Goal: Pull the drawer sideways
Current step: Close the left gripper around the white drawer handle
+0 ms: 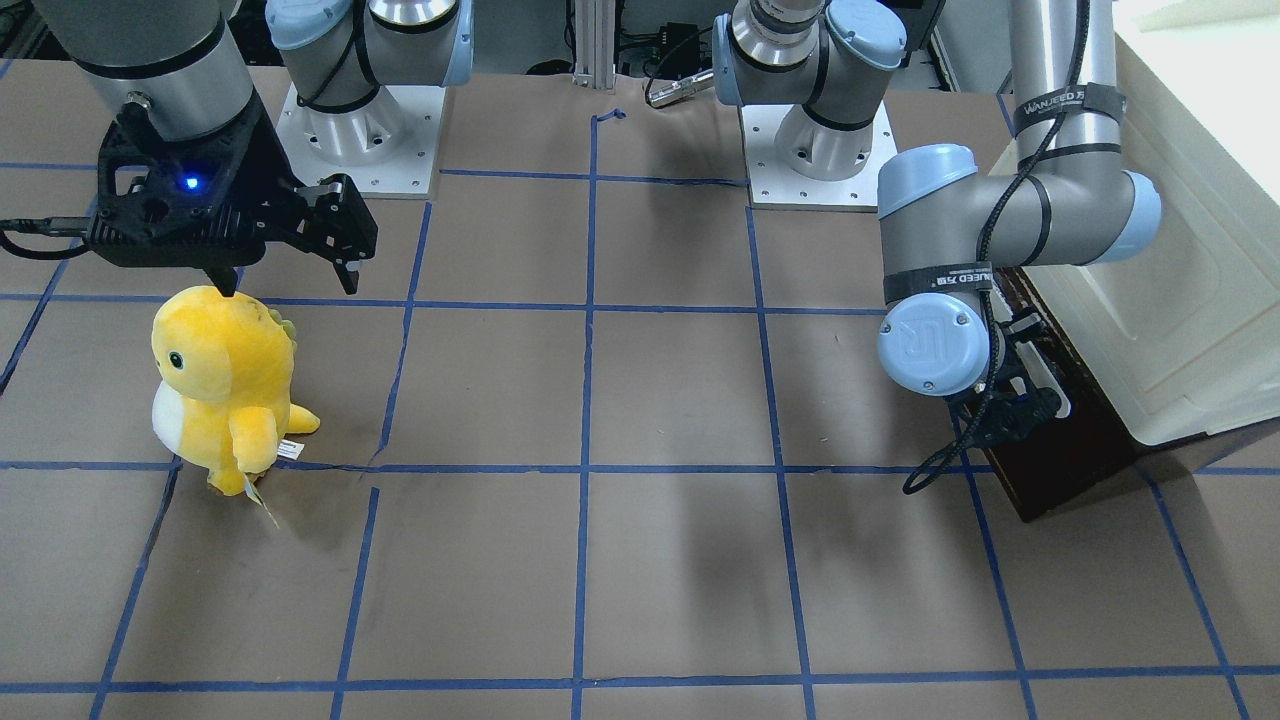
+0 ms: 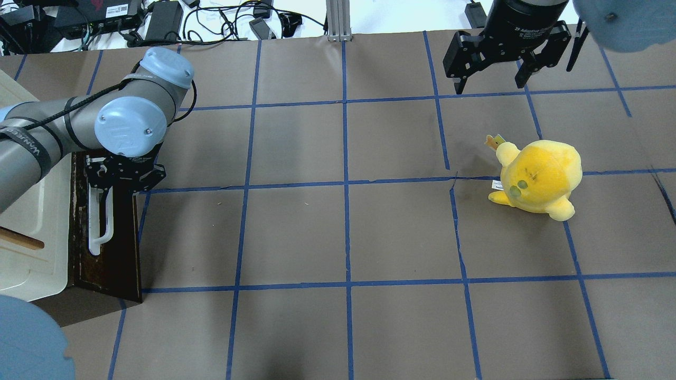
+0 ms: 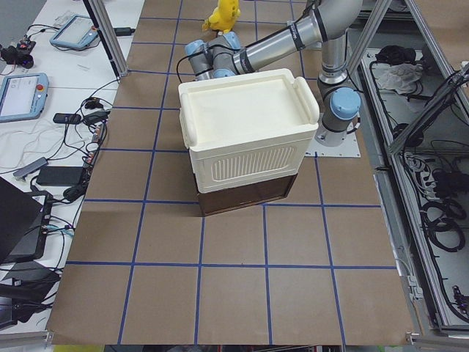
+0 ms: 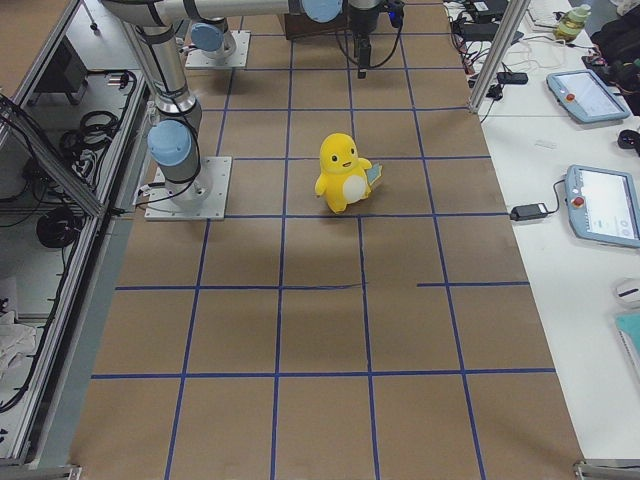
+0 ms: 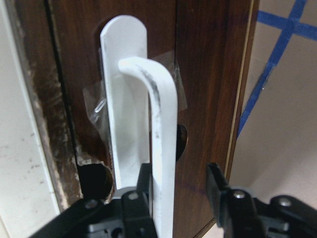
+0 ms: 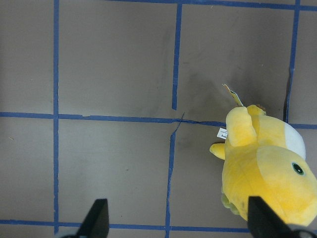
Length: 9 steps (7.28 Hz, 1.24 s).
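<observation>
Left gripper [image 5: 179,174] straddles the handle [image 5: 161,124] of the drawer [image 5: 203,74], jaws apart and not clamped — set for the sideways pull; right gripper [image 2: 491,87] hangs open, empty.

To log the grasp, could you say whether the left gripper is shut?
Open: the left gripper straddles the handle, gap beside one finger.

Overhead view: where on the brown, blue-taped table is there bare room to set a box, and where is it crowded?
Free: the brown table's middle squares, between the dark brown wooden drawer front and the yellow plush toy, and the near row. Crowded: the left edge, where the left pincer straddles the white bar handle by the cream-white cabinet.
</observation>
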Each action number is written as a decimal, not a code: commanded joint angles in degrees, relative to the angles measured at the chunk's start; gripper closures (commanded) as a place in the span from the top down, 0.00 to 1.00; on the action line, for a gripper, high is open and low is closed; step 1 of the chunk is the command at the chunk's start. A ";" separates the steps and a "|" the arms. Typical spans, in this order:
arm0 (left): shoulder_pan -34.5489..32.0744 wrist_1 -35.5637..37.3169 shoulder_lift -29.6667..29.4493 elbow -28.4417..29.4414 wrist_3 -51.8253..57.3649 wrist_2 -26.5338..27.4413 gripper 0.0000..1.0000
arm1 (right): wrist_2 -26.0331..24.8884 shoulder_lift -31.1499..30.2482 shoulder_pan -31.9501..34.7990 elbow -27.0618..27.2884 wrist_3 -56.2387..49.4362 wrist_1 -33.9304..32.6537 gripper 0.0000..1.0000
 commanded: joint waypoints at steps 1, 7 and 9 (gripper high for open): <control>0.00 -0.32 0.14 0.08 -0.26 0.27 0.37 | 0.02 0.00 0.00 0.00 -0.09 0.00 1.00; 0.00 -3.74 0.84 0.69 -2.98 -0.25 0.00 | 0.02 0.00 0.00 0.00 0.00 0.00 1.00; 0.00 -3.66 0.58 0.87 -3.33 -0.34 0.00 | 0.02 0.00 0.00 0.00 0.00 0.00 1.00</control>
